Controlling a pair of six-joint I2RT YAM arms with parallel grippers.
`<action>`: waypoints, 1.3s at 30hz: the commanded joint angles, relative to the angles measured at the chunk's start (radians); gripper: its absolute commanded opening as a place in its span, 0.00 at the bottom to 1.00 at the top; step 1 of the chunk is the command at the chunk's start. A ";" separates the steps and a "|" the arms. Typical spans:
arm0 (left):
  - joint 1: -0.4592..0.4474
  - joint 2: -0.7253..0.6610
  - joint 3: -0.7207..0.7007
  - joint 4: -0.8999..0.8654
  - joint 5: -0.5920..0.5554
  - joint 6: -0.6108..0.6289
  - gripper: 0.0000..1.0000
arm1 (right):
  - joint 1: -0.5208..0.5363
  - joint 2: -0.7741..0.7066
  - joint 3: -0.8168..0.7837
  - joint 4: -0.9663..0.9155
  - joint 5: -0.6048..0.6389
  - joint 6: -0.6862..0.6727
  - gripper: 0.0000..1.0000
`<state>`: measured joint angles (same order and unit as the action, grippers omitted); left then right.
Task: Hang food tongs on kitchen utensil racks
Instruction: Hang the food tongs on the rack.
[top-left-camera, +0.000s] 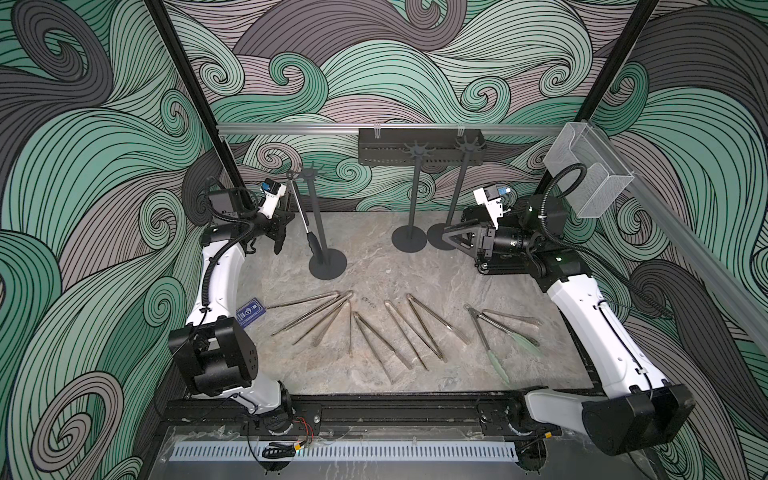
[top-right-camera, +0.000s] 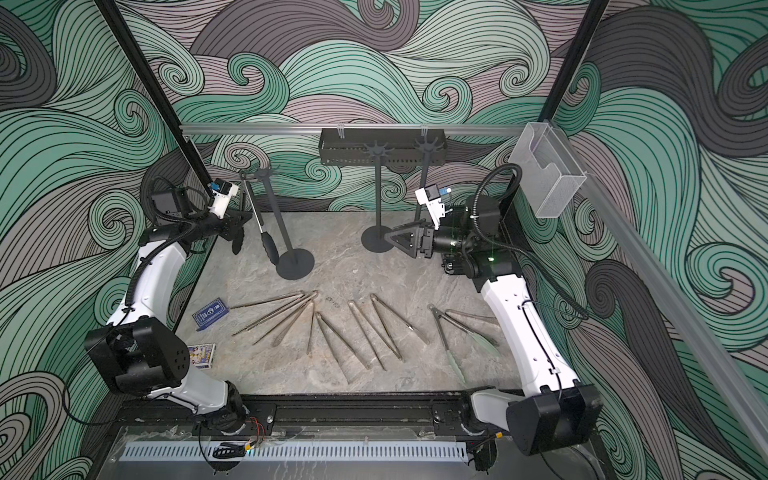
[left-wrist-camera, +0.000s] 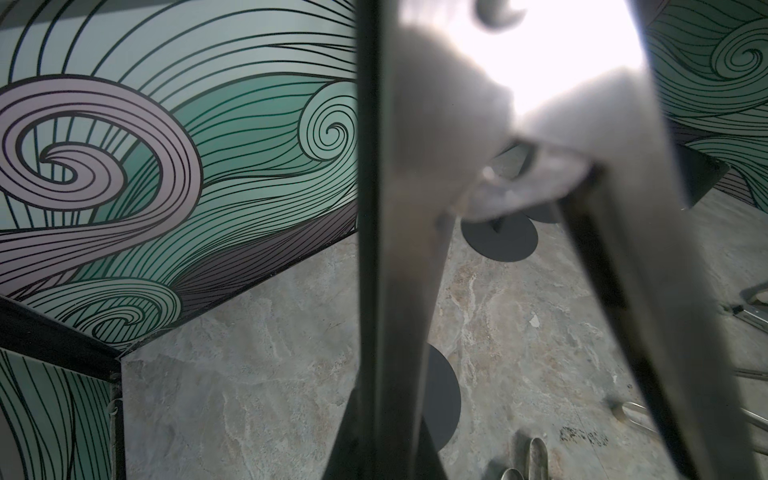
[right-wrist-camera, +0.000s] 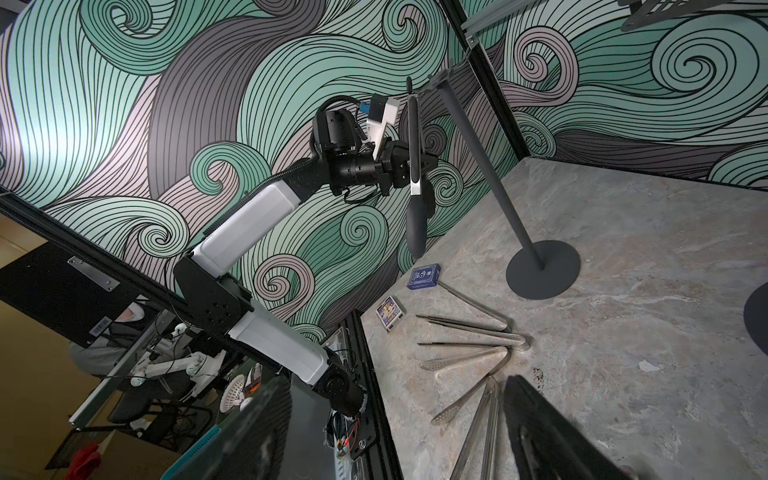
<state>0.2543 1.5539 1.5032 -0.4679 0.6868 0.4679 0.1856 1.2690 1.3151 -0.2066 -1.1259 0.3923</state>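
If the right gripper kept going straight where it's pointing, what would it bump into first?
Probably the black-tipped tongs held by the left gripper beside the left rack: the right gripper aims at them. The way between looks free, though depth is unclear.

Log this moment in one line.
left end effector: shut on black-tipped tongs | tongs top at rack hooks | right end effector: open, empty | other tongs: on table

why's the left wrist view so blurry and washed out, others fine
left wrist view: the black-tipped tongs sit at the lens, out of focus, with blown-out white glare; the table behind is sharp. right wrist view: sharp, lines bowed at edges. both top views: evenly lit, sharp.
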 joint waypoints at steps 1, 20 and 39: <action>-0.007 -0.006 0.035 -0.012 0.004 0.022 0.00 | -0.005 0.006 0.006 -0.001 -0.017 -0.020 0.81; -0.018 0.026 0.008 -0.038 -0.015 0.054 0.00 | -0.005 0.007 0.002 0.005 -0.024 -0.017 0.81; -0.064 0.092 -0.012 -0.039 -0.089 0.066 0.00 | -0.007 0.009 -0.004 0.007 -0.025 -0.018 0.81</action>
<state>0.2070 1.6089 1.5009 -0.4484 0.6476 0.5167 0.1856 1.2743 1.3148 -0.2066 -1.1336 0.3923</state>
